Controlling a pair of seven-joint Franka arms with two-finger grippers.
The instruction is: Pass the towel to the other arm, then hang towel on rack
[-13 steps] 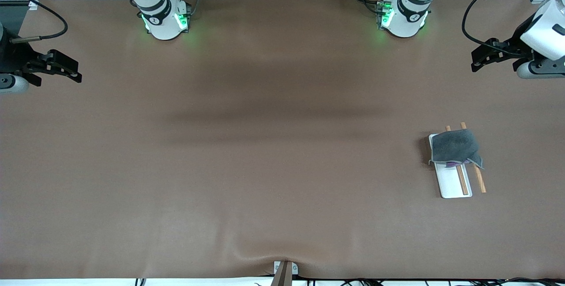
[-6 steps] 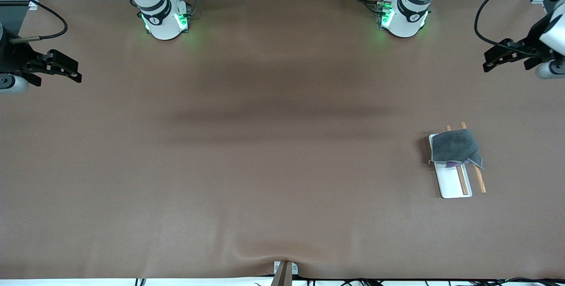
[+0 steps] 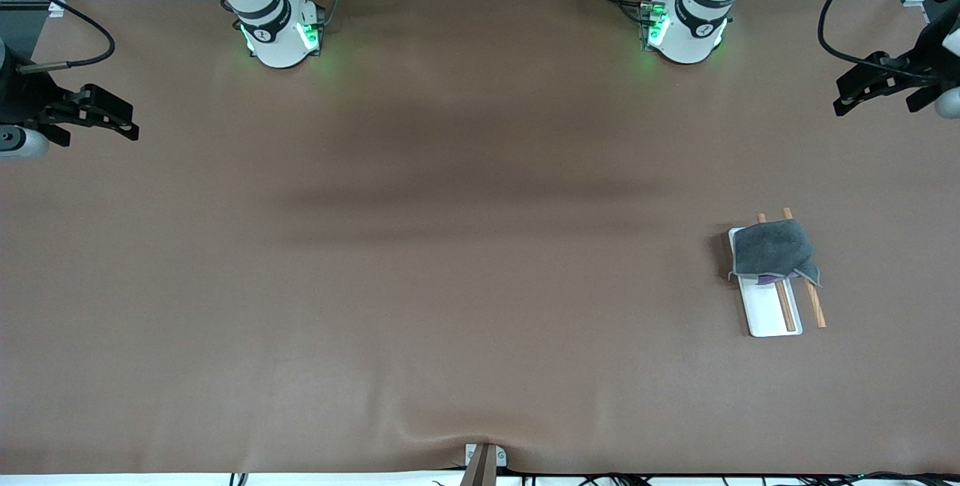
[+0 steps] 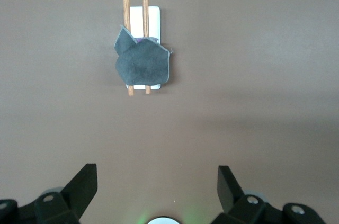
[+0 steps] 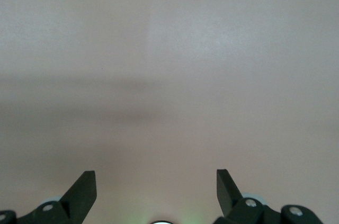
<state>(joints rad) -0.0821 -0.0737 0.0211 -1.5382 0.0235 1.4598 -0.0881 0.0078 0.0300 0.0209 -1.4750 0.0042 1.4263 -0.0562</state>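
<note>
Note the dark grey soft towel (image 3: 772,250) draped over the white-based wooden-rod rack (image 3: 772,310) near the surface's left-arm end. Left end effector (image 3: 862,85) and right end effector (image 3: 101,117) hover released at opposite edges, giving clearance.

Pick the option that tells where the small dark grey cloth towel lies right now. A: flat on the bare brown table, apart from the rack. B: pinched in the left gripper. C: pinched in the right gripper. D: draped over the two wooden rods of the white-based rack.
D: the dark grey towel lies draped across both light-brown rods of the white-based rack, and both grippers are open and away from it.
</note>
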